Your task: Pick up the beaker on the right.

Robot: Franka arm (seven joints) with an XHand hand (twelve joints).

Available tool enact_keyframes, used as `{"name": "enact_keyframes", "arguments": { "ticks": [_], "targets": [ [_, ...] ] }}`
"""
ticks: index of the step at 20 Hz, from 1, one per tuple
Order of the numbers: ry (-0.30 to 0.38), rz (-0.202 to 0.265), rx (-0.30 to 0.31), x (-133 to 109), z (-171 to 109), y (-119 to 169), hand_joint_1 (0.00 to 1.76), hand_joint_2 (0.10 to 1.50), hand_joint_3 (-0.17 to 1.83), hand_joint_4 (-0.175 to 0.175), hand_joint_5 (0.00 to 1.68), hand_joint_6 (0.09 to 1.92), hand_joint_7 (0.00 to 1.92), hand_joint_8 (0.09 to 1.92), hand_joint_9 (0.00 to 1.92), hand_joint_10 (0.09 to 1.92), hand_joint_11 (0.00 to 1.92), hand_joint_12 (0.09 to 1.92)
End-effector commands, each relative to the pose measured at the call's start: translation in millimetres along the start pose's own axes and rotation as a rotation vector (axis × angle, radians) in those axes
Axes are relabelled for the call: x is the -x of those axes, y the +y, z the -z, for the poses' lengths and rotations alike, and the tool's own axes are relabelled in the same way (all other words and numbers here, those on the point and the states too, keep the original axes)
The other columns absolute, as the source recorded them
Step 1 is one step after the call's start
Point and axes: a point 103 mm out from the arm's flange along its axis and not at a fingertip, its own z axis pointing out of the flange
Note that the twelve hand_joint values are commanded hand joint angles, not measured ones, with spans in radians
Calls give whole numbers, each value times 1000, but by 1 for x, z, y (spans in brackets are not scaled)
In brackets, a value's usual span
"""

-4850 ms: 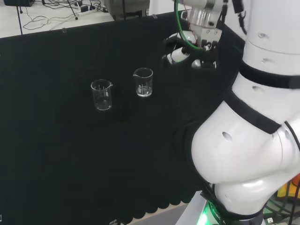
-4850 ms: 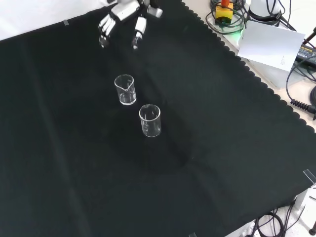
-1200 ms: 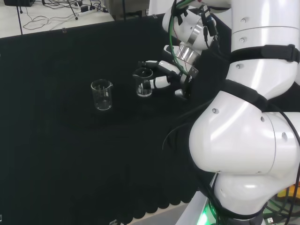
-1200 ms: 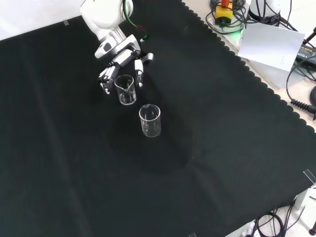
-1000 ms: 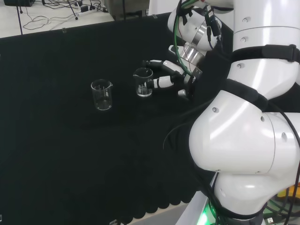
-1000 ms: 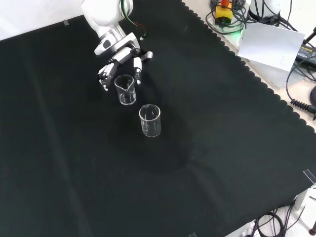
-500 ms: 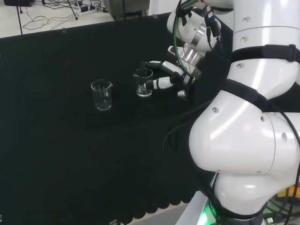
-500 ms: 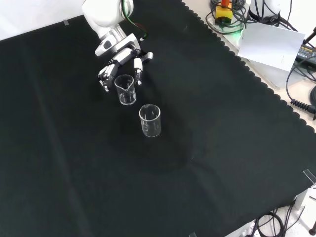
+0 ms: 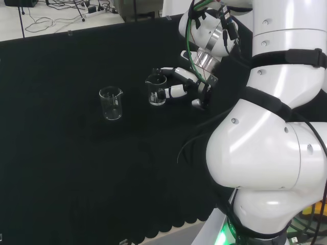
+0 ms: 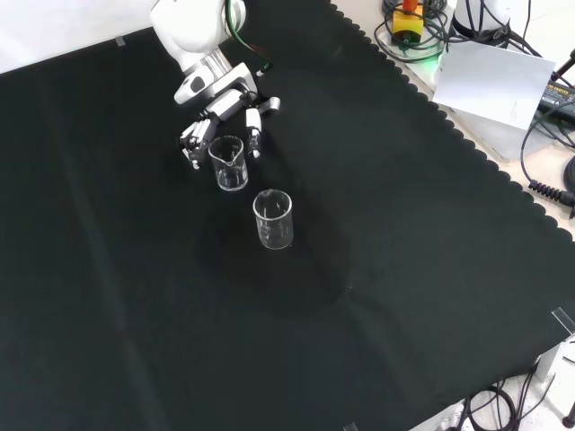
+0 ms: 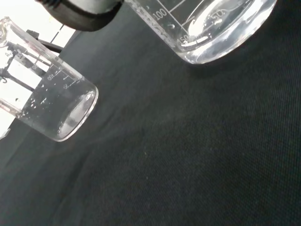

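Black cloth (image 9: 61, 168) covering the bench, scalloped along its near edge in the head view. Left of centre in the head view: one clear glass beaker (image 9: 111, 103), upright, with printed graduations, standing alone on the cloth and well apart from the hand; same piece in the front view as the nearer beaker (image 10: 273, 218), and in the wrist view as the farther one (image 11: 44, 108). To its right in the head view: second clear glass beaker (image 9: 156, 89), upright, spout toward the left, resting on the cloth; farther of the two in the front view (image 10: 229, 162); close and large in the wrist view (image 11: 207, 28), its base flat on the cloth. Immediately right of that beaker in the head view: black and white hand (image 9: 180, 84), fingers spread and bracketing the glass on both sides, not closed round it; contact with the glass not discernible. In the front view the hand (image 10: 225, 115) reaches down from the top, fingers (image 10: 254, 124) on either side of the farther beaker. At the right of the head view: white arm links (image 9: 271, 153).
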Motion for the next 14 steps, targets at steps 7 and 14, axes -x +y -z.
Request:
{"name": "enact_keyframes", "arguments": {
  "ticks": [7,14],
  "targets": [
    [-16,-4,10,-11,-11,13,796,835,-175,-28,449,87,314,648,425,596,0,1370],
    [-17,-11,24,-11,-11,16,811,850,-175,-29,468,87,332,653,437,597,0,1375]
  ]
}}
